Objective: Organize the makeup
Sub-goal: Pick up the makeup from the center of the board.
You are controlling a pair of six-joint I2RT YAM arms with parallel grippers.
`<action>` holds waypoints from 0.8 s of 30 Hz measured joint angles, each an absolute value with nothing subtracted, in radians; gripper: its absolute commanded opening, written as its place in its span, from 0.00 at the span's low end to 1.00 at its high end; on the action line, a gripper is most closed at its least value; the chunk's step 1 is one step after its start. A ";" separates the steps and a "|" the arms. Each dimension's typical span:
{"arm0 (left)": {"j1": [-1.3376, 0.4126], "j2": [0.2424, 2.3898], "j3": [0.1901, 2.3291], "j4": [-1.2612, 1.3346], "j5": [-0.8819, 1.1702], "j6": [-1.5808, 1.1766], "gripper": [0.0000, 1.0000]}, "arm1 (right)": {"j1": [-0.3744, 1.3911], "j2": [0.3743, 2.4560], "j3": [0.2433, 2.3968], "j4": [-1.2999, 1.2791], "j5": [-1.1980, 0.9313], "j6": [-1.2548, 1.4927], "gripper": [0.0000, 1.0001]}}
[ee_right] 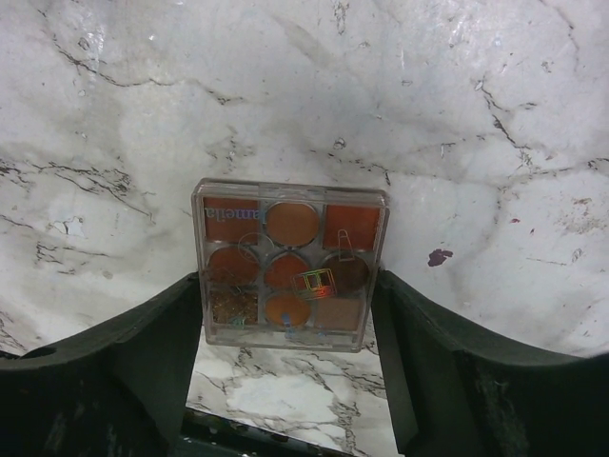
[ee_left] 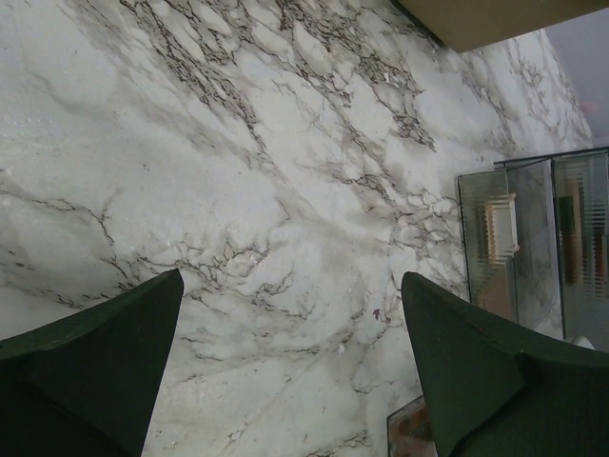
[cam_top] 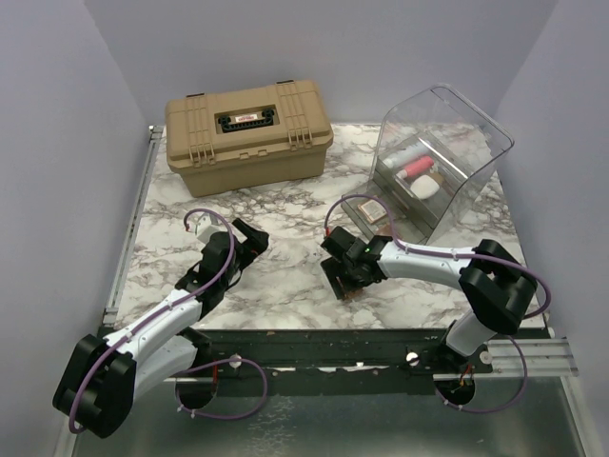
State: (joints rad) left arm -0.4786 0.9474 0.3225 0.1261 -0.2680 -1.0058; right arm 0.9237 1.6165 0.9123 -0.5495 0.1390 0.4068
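The palette (ee_right: 288, 264), a flat square of clear hard plastic with brown-orange pans, lies on the glossy marble-patterned table (ee_right: 457, 114). It sits between the fingers of your right pincer (cam_top: 344, 274), which stand at both its sides: not yet gripped, not lifted. Beyond this pincer, some tubes (cam_top: 416, 169) already lie in the clear bin (cam_top: 476, 143), so I judge that this palette is what remains. Your left pincer (ee_left: 292, 278) stands wide and empty.

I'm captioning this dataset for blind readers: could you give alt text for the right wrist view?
A square, clear-lidded eyeshadow palette of brown and orange pans sits between the two dark fingers of the right pincer, which stand beside its side edges, above a white marbled tabletop.
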 measured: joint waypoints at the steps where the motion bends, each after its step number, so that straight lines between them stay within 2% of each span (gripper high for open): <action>1: -0.479 0.947 0.323 0.126 -0.268 -1.006 0.99 | 0.924 1.616 0.911 -0.549 0.138 0.409 0.69; 5: -0.479 0.941 0.323 0.126 -0.268 -1.006 0.99 | 0.924 1.613 0.909 -0.549 0.138 0.415 0.69; 8: -0.479 0.940 0.323 0.126 -0.268 -1.006 0.99 | 0.924 1.613 0.909 -0.549 0.141 0.420 0.78; 13: -0.478 0.940 0.323 0.126 -0.268 -1.005 0.99 | 0.924 1.611 0.908 -0.556 0.166 0.445 0.81; 21: -0.478 0.941 0.323 0.126 -0.268 -1.005 0.99 | 0.924 1.592 0.887 -0.559 0.166 0.463 0.65; 24: -0.478 0.944 0.323 0.126 -0.268 -1.005 0.99 | 0.924 1.592 0.887 -0.559 0.160 0.464 0.61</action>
State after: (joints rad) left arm -0.4778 0.9436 0.3225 0.1261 -0.2680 -1.0054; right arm 0.9237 1.5917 0.8871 -0.5594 0.1600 0.4637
